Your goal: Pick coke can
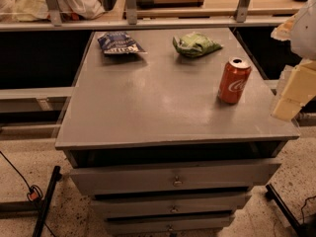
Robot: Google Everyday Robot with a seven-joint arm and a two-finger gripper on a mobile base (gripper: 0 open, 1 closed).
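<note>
The coke can (234, 80) is a red can with white script and a silver top. It stands upright on the right side of the grey cabinet top (148, 102). My gripper (292, 92) shows as cream-coloured parts at the right edge of the view, just right of the can and past the cabinet's right edge. It is apart from the can and holds nothing that I can see.
A blue snack bag (118, 43) lies at the back left of the top and a green snack bag (195, 44) at the back middle. Drawers (173, 179) sit below the top. A rail with metal posts (131, 4) runs behind. Cables and a black leg (45, 201) lie on the floor.
</note>
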